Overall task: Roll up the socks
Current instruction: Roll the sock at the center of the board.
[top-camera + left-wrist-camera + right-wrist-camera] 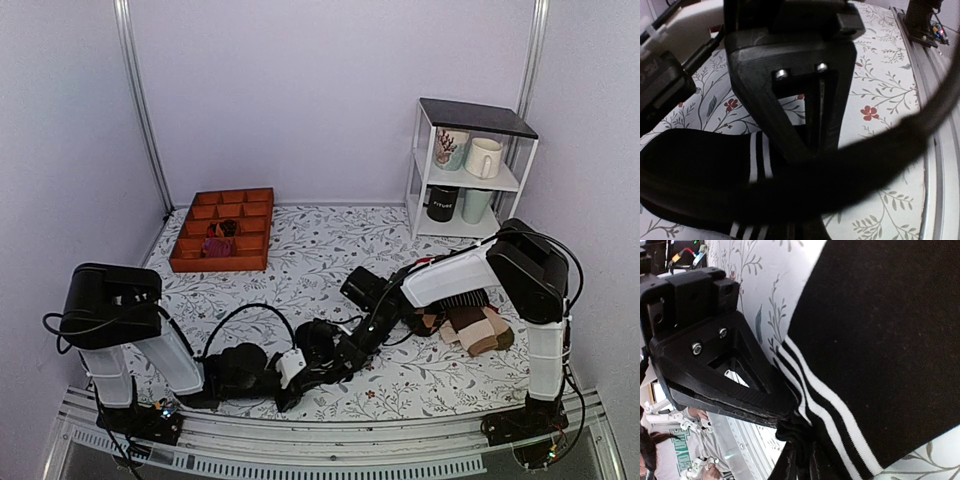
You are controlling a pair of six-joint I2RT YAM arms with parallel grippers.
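Observation:
The socks (880,340) are black, with three thin white stripes (825,410) across the cuff end, and lie flat on the flowered cloth. My right gripper (792,415) is shut on a bunched bit of that cuff. In the left wrist view the socks (695,170) lie at lower left, and my left gripper (809,152) has closed on the striped end, where a black cable (865,170) hides its tips. From above, the left gripper (296,388) (315,372) and the right gripper meet near the table's front edge and cover most of the socks.
A brown compartment tray (222,230) sits at the back left. A white shelf (470,170) with mugs stands at the back right. A pile of brown and beige socks (470,325) lies under the right arm. The metal rail (330,432) runs along the near edge.

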